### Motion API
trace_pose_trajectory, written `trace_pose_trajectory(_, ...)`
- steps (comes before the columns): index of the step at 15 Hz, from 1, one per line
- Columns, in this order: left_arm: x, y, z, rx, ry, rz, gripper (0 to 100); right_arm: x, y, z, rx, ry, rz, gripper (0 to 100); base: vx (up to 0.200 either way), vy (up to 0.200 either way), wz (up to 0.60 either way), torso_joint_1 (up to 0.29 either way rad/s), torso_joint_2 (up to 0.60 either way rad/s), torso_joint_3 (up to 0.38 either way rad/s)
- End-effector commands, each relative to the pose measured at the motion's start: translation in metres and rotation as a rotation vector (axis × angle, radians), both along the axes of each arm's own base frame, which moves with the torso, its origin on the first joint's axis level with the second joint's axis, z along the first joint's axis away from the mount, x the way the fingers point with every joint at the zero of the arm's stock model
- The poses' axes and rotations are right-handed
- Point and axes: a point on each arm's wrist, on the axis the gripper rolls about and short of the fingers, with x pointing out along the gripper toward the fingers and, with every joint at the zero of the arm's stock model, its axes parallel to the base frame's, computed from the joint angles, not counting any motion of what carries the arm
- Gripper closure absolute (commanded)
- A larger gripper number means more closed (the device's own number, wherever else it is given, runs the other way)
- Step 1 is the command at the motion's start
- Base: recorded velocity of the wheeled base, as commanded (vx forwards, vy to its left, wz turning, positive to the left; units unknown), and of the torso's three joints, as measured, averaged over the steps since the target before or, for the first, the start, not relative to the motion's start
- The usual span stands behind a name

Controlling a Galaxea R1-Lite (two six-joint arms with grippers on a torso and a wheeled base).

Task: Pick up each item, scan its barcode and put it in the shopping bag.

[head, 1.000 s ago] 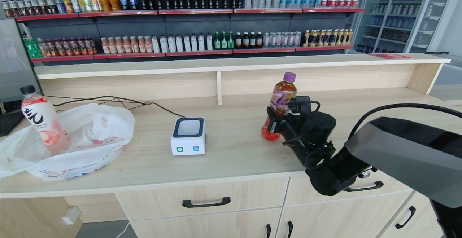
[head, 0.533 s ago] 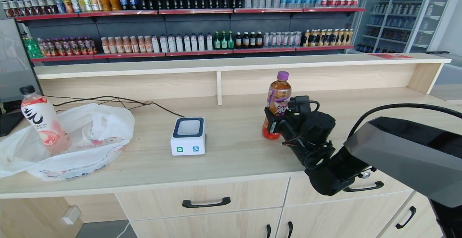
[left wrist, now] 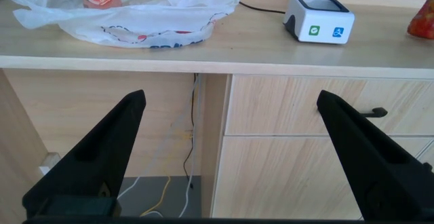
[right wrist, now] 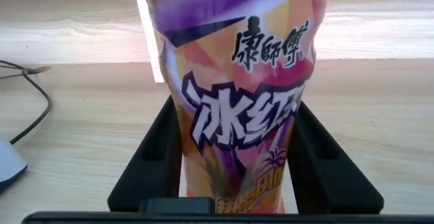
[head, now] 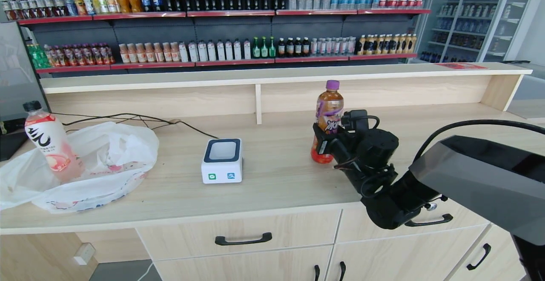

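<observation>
A tea bottle with a purple cap (head: pixel 328 111) (right wrist: pixel 237 108) stands upright right of centre on the wooden counter (head: pixel 276 179), its red base at or just above the surface. My right gripper (head: pixel 325 138) (right wrist: pixel 241 159) is shut on its lower body, one black finger on each side. The white barcode scanner (head: pixel 222 160) (left wrist: pixel 317 19) sits to its left. A white shopping bag (head: pixel 102 162) (left wrist: pixel 135 17) lies at the left with a pink bottle (head: pixel 50 140) standing in it. My left gripper (left wrist: pixel 230 156) hangs open below the counter edge, facing the drawers.
A black cable (head: pixel 140 119) runs along the counter behind the bag towards the scanner. A raised wooden ledge (head: pixel 276 76) borders the counter's far side. Shelves of drinks (head: pixel 221 21) and a fridge (head: pixel 468 21) stand behind. Drawers with black handles (head: pixel 242 239) sit under the counter.
The purple-capped bottle, tilted to the right a second ago, now stands upright in my right gripper and sits slightly higher. The bag, pink bottle and scanner have not moved.
</observation>
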Motion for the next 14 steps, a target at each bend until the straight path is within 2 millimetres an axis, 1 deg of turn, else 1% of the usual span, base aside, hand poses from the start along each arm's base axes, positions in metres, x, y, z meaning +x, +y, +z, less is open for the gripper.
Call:
trace_pose_trajectory(1,0.000,0.000,0.000,0.000,0.000,0.000,0,-0.005,-0.001,0.017,0.014,-0.034,0.003,100,0.000,0.000,0.00,0.000,0.00,0.000)
trace_pose_trajectory(4,0.000,0.000,0.000,0.000,0.000,0.000,0,-0.014,-0.002,0.042,0.020,-0.090,0.005,100,0.000,0.000,0.00,0.000,0.00,0.000)
trace_pose_trajectory(9,0.000,0.000,0.000,0.001,0.000,0.000,0,-0.031,-0.009,0.063,0.032,-0.116,0.005,100,0.000,0.000,0.00,0.000,0.00,0.000)
trace_pose_trajectory(11,0.000,0.000,0.000,0.000,0.000,0.000,0,-0.044,-0.003,0.079,0.048,-0.149,0.027,100,0.000,0.000,0.00,0.000,0.00,0.000)
trace_pose_trajectory(14,0.000,0.000,0.000,0.000,0.000,0.000,0,-0.078,0.004,0.096,0.048,-0.166,0.081,100,0.000,0.000,0.00,0.000,0.00,0.000)
